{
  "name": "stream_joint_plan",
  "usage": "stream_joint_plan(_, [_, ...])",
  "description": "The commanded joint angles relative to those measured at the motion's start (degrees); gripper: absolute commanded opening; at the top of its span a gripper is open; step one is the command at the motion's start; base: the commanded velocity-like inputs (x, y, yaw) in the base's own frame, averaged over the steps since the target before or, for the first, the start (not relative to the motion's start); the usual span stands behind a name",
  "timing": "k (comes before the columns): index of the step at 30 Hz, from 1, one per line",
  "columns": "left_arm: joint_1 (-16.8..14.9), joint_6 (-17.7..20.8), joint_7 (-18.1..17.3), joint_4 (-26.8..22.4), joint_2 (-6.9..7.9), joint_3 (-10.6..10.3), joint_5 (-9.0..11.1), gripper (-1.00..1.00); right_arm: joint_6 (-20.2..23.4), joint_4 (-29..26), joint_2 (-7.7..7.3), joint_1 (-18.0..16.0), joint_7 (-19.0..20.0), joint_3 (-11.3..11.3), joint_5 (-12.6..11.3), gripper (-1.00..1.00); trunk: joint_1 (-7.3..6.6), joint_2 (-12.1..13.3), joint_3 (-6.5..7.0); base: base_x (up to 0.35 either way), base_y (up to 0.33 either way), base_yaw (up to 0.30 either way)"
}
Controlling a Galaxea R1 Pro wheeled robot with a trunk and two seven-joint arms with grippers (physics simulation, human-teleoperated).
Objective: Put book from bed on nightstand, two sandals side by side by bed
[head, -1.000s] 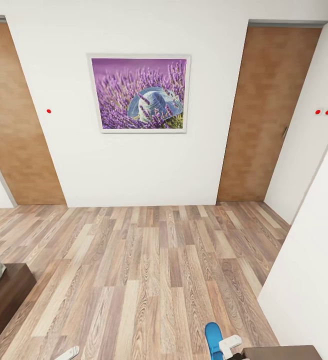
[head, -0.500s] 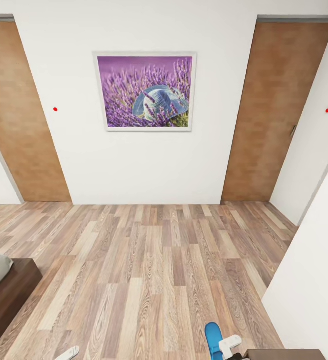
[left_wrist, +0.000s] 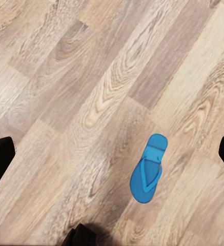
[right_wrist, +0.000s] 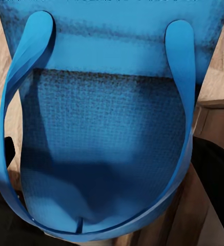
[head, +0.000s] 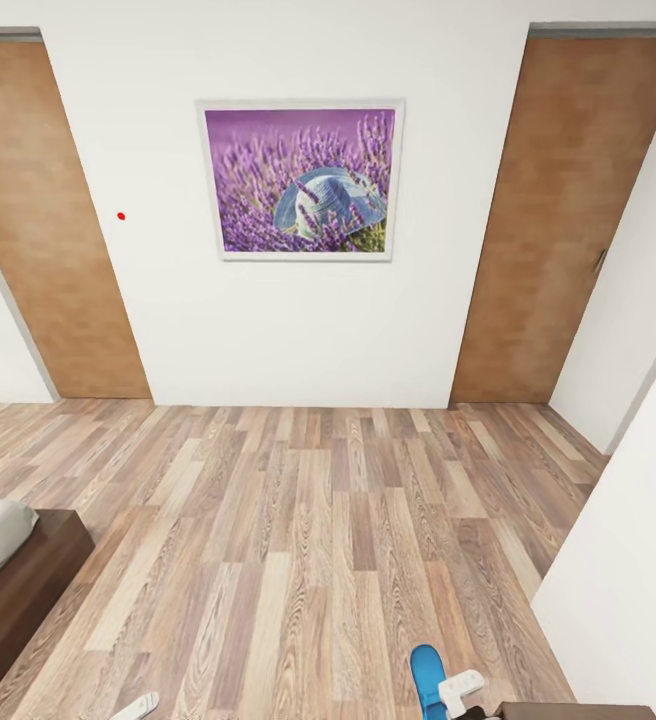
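One blue sandal [head: 427,678] hangs at the bottom of the head view, and my right gripper [head: 462,692] is shut on it. In the right wrist view this sandal [right_wrist: 109,128] is very close, straps facing the camera, with dark fingers [right_wrist: 214,174] beside it. A second blue sandal [left_wrist: 147,175] lies flat on the plank floor in the left wrist view, below my left gripper [left_wrist: 112,154], which is open and holds nothing. The left gripper's tip [head: 134,706] shows low in the head view. A corner of the bed [head: 18,590] is at the lower left. The book is out of view.
Ahead is a white wall with a lavender-and-hat picture [head: 301,180] between two brown wood panels [head: 48,220]. Another white wall [head: 628,560] runs close on the right. A dark brown furniture top [head: 578,712] sits at the bottom right. Wood-plank floor [head: 308,540] lies between.
The whole head view has shifted: picture and panels slid right and more of the bed corner shows. Both grippers and the held sandal keep their places in the view.
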Motion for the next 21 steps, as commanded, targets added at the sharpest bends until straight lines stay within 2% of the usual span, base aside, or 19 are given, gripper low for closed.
stream_joint_plan(1, [-0.1,-0.3,0.1,0.1,0.01,0.4,-0.6,1.0,0.4,-0.1,-0.01,0.0,0.1,0.1,0.5,-1.0,0.0,0.0,-0.13,0.0,0.0,0.156])
stream_joint_plan(8, [-0.1,-0.3,0.0,0.1,-0.01,0.4,-0.6,1.0,0.4,-0.1,-0.02,0.0,0.1,0.1,0.5,-1.0,0.0,0.0,-0.44,0.0,0.0,0.115])
stream_joint_plan(21, [-0.1,-0.3,0.0,0.1,0.01,0.4,-0.6,1.0,0.4,-0.1,0.03,0.0,0.2,0.1,0.5,-1.0,0.0,0.0,-0.52,0.0,0.0,0.015])
